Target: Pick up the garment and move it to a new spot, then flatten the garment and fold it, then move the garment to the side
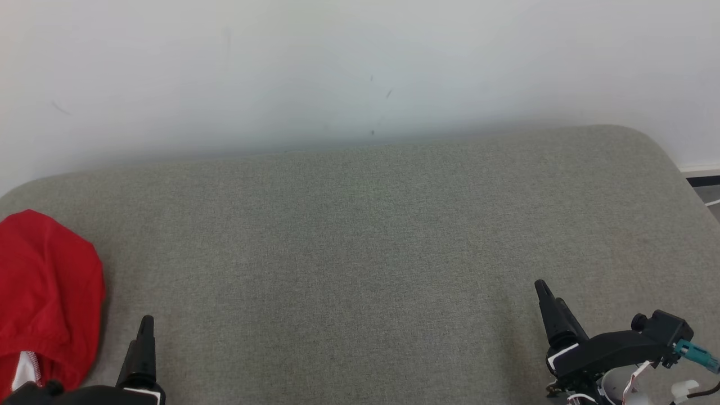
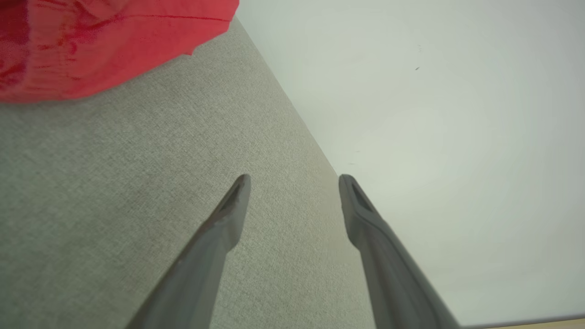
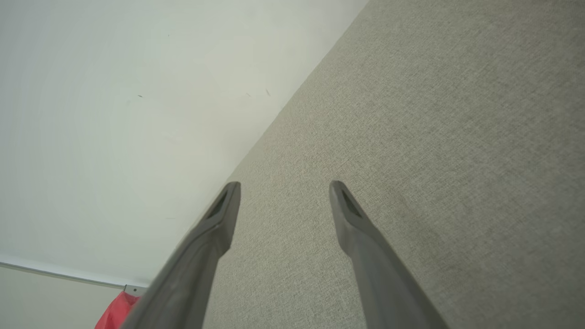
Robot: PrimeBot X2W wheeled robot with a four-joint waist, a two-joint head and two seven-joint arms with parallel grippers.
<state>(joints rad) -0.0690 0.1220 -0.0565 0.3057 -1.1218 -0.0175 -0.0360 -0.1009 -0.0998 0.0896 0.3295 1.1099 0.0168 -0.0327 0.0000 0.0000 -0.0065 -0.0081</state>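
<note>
The red garment (image 1: 48, 281) lies bunched at the left edge of the grey padded surface (image 1: 360, 253), with a bit of white showing near its lower end. In the left wrist view the garment (image 2: 91, 41) is at the top left, well beyond my left gripper (image 2: 295, 183), which is open and empty above the bare fabric. One dark finger (image 1: 143, 349) of that gripper shows just right of the garment in the head view. My right gripper (image 3: 284, 189) is open and empty over the surface's right part. A red corner of the garment (image 3: 116, 310) shows far off at the bottom left.
A white wall (image 1: 360, 67) runs along the back edge of the padded surface. The surface's right corner is rounded, with a strip of floor and skirting (image 1: 703, 185) past it. Grey fabric spans the middle between the two grippers.
</note>
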